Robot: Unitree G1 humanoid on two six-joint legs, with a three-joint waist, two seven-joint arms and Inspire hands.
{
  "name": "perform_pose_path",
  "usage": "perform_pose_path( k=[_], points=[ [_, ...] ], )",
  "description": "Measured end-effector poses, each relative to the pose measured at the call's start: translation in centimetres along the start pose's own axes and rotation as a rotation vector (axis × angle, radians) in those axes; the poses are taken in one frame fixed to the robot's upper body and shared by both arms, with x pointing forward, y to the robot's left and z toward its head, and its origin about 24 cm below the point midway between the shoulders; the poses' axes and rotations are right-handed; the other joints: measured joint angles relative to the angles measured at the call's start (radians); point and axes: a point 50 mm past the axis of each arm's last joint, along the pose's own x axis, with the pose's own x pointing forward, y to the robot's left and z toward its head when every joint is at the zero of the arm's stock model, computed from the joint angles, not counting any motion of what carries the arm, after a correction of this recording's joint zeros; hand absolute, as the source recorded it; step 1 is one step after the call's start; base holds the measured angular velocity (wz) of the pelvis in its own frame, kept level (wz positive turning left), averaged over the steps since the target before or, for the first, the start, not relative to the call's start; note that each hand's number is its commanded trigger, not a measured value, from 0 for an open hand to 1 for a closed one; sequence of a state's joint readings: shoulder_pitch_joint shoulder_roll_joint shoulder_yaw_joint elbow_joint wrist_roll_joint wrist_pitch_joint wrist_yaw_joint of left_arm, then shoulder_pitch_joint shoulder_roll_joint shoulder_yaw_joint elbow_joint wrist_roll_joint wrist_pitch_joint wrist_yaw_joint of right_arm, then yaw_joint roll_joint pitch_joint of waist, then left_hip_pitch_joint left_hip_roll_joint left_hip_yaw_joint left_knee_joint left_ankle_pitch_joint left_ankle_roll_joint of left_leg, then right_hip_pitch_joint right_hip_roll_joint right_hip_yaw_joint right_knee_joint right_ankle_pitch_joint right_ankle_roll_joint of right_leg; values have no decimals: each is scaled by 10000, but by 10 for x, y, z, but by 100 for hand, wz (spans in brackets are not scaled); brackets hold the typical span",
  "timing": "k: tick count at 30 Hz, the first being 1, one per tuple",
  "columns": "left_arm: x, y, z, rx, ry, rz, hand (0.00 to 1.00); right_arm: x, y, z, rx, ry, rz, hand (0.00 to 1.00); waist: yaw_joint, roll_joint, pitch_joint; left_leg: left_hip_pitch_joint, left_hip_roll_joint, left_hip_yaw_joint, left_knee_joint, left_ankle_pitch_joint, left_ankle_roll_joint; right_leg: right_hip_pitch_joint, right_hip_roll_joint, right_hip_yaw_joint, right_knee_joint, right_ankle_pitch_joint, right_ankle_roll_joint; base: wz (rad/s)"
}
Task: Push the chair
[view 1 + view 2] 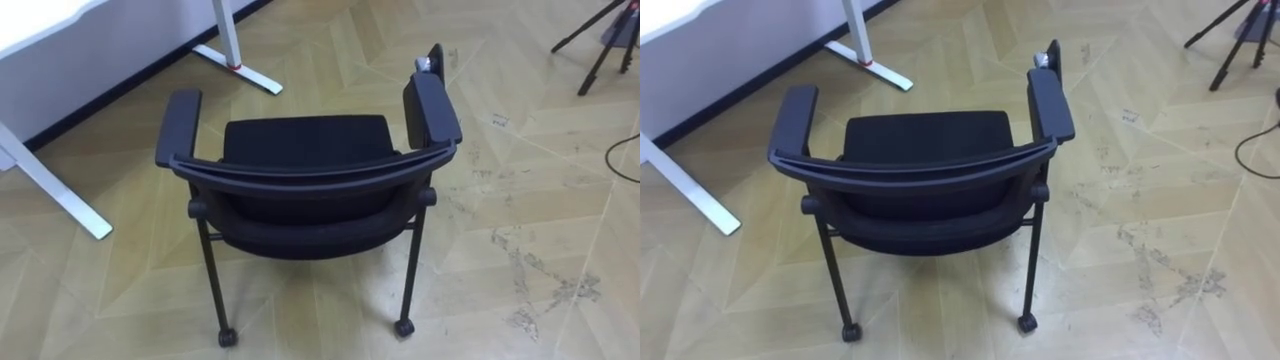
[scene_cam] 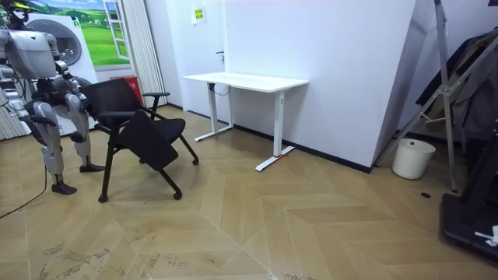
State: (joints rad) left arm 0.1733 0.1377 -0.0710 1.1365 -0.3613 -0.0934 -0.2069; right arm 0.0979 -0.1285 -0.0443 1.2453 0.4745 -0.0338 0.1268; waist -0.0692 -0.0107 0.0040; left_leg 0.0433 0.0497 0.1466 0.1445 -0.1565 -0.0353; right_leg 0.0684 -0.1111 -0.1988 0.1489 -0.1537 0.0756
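Ahead of the robot, black chair (image 1: 305, 180) clear of its right hand (image 2: 9, 97), hand's state indiscernible.

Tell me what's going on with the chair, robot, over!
Hands: cannot tell. Chair straight ahead, backrest nearest me. White desk ahead on the left, its foot near the path.

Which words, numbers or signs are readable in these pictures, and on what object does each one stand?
None can be read.
The yellow sign on the white wall: too small to read.
The black chair: no label or number shows on it.
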Motion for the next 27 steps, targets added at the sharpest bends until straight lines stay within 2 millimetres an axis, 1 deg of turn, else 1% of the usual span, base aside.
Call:
perform_pose_path(
  k=[4,10,12,16,20,23,25,27],
  points=[
    [-2,1,-5,-196,65,-152,0,0,0,-1,14,10,73,0,80,1,-1,15,0,-9,2,-1,-2,12,-1,-10,-2,-9,-11,0],
    [-6,5,-8,-1334,-409,-227,0,-1,-1,-1,94,-49,213,0,481,-1,5,-76,-2,-151,54,-6,-6,33,-4,-132,-1,-28,-11,7],
    [-9,9,-15,-1843,-398,-51,0,0,0,1,60,-91,248,0,508,-18,3,-155,-31,-311,77,-7,-6,42,-23,-252,-1,-80,-5,19],
    [-12,12,-20,-2468,-452,183,0,0,0,0,-158,-19,231,0,580,-46,-11,-222,-73,-556,161,-8,-4,43,-55,-493,10,-134,-8,21],
    [-12,14,-20,-2660,-537,331,0,-1,-3,-6,-174,278,49,0,1054,-54,-12,-240,-80,-641,197,-8,-6,166,-60,-622,10,-145,-15,8],
    [-14,16,-24,-3228,-600,520,0,0,-2,-1,-166,269,67,0,1258,-100,4,-262,-86,-701,209,-10,-9,210,-63,-681,9,-163,-16,8],
    [-16,18,-27,-3549,-657,608,0,1,1,3,-118,169,117,0,1299,-129,3,-321,-107,-844,233,-10,-9,253,-69,-799,7,-188,-7,18],
    [-21,21,-34,-4086,-728,751,0,3,3,10,-8,-26,190,0,1353,-151,6,-332,-118,-964,290,-17,-21,351,-74,-948,6,-224,-11,18]
  ],
)
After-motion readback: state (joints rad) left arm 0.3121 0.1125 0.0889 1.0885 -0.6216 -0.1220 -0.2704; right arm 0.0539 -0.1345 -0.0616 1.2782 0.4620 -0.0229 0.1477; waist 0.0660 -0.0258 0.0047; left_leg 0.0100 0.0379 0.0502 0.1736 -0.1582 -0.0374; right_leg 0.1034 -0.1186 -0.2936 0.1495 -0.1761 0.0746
